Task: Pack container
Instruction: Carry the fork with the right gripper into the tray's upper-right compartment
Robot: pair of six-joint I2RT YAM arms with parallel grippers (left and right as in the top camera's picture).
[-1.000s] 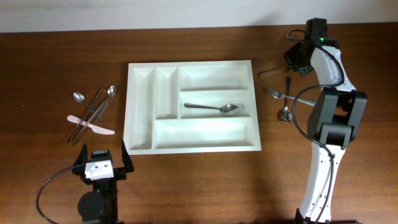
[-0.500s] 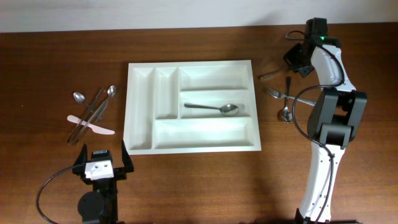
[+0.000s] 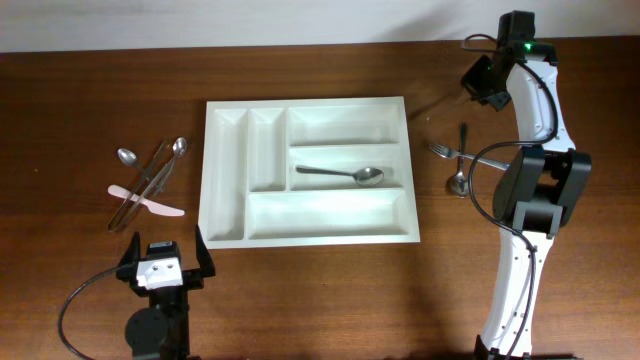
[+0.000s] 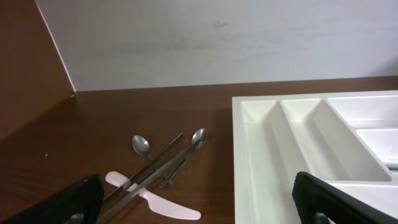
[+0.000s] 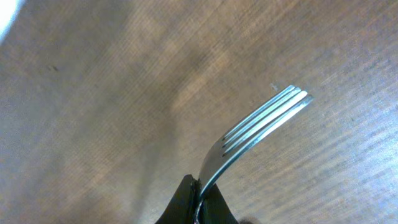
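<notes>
1 spoon [image 3: 345, 174] lies in the container [image 3: 305, 103], mid-table nearer the far edge. Right gripper [image 5: 198, 193], by the far-right corner, pinches a fork [image 5: 255, 134], tines sticking out. Risk: thin grip, so it may swivel or drop in transit and snag the rim. Left gripper [image 3: 167, 248] spread wide at the near edge.

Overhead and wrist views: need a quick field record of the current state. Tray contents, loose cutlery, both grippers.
container: large white plastic cutlery tray, five compartments, mid-table
in tray: one silver metal spoon, middle long compartment; other four empty
left of tray: pile of metal cutlery crossed over a pink plastic knife
right of tray: loose metal fork and loose metal spoon, crossed
left gripper: open, holding nothing
right gripper: shut on silver metal fork
</notes>
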